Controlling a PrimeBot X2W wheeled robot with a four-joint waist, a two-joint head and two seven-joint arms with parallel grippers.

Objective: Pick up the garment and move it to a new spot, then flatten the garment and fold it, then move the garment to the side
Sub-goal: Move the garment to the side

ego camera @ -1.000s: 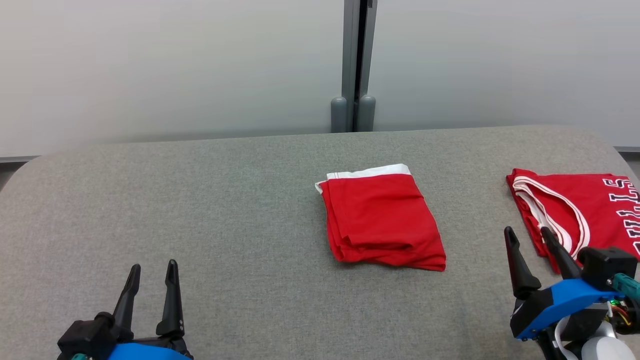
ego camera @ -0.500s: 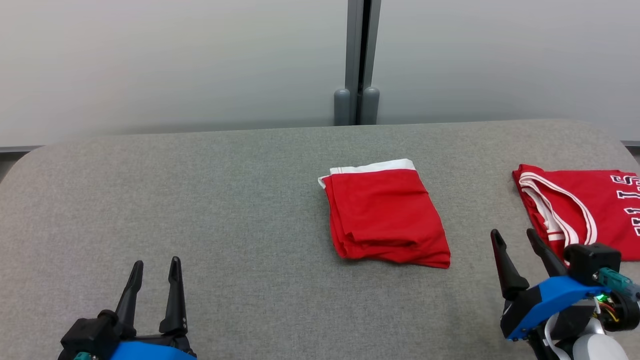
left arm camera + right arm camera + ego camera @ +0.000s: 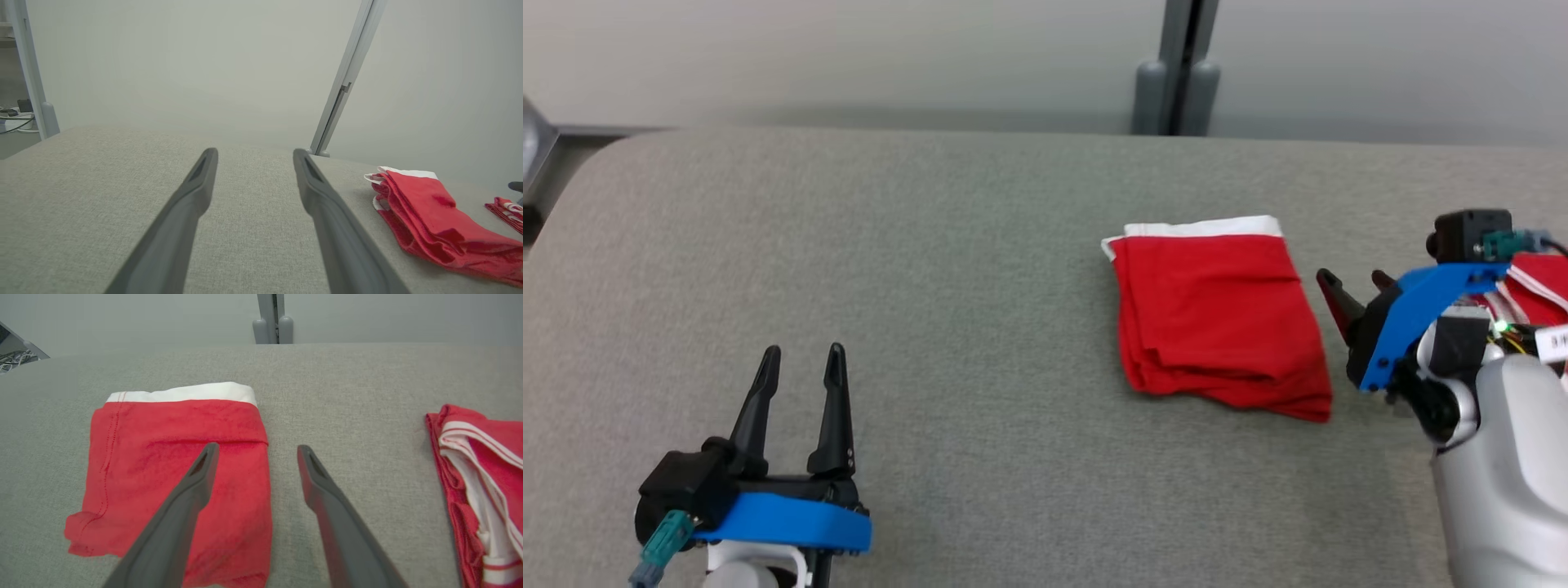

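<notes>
The right claw [image 3: 258, 448], spread wide, hovers just right of the folded red garment [image 3: 155, 437].

At eight o'clock in the head view, the left gripper [image 3: 803, 353] is showing two long, dark, tapering fingers [image 3: 196, 192] rising from a black housing [image 3: 690, 486]. A bright blue band [image 3: 784, 523] is wrapping that housing, and a teal plug [image 3: 658, 547] is sticking out at its seven o'clock. At three o'clock, the right gripper [image 3: 1352, 279] is wearing a curved blue bracket [image 3: 1421, 302] topped by a black camera box [image 3: 1470, 233]. A green light [image 3: 1499, 327] is glowing beside thin yellow wires [image 3: 1515, 343] and a white label [image 3: 1553, 339], above a smooth silver forearm [image 3: 1503, 474].
</notes>
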